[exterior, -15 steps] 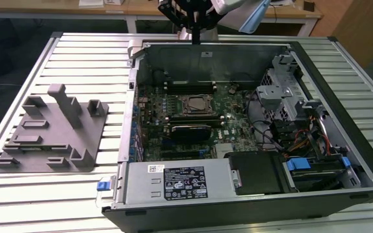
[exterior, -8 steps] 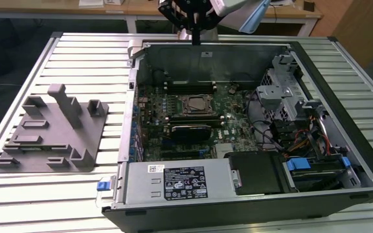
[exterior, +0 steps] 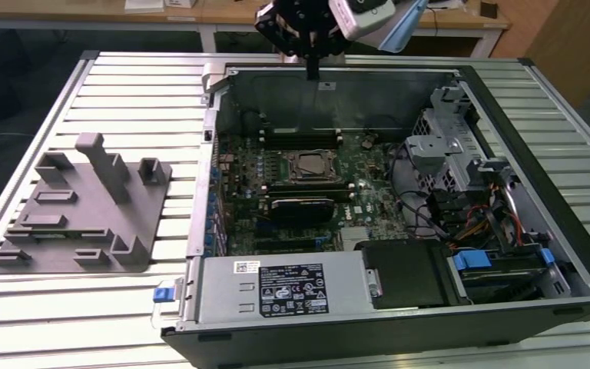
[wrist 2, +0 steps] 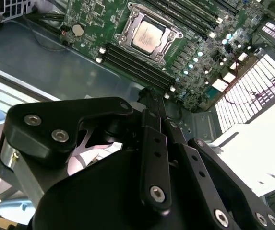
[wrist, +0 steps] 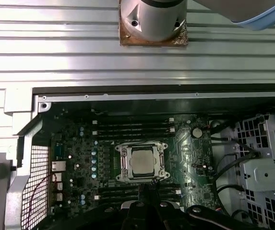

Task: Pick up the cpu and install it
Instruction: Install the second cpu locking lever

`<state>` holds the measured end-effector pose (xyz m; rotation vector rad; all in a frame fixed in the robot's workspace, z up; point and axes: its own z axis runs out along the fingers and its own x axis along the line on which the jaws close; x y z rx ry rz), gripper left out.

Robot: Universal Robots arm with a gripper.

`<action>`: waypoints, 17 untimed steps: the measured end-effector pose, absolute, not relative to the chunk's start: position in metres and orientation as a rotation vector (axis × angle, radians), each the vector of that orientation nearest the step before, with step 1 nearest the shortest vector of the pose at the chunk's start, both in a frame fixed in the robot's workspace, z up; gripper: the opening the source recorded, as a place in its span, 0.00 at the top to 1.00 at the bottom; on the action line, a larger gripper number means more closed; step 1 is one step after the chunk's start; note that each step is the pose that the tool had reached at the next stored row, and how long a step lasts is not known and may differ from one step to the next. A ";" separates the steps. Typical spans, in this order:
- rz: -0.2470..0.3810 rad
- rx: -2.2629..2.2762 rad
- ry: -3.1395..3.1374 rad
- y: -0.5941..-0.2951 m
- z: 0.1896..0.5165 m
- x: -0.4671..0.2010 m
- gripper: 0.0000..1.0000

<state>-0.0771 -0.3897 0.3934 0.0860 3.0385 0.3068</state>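
The cpu (wrist: 142,160) sits seated in its socket (wrist: 123,163) on the motherboard (exterior: 377,192), its silvery top facing up inside the metal socket frame (the same chip shows in the second wrist view (wrist 2: 148,37) and, smaller, in the exterior view (exterior: 306,163)). The motherboard lies flat in the open computer case (exterior: 541,215), which rests on the ribbed metal counter (exterior: 120,100). The claw (exterior: 313,73) hangs above the far wall of the case, well apart from the cpu, and its fingers (wrist 2: 152,108) are pressed together with nothing between them. On the exterior view's left, a grey plastic fixture (exterior: 80,207) stands on the counter beside the case. Near the case's front edge lies the power supply (exterior: 285,288).
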 end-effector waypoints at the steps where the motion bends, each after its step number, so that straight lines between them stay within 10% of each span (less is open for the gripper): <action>1: 0.306 0.091 3.038 -0.390 0.392 -0.077 0.89; 17: 0.305 0.128 3.046 -0.390 0.365 -0.065 0.89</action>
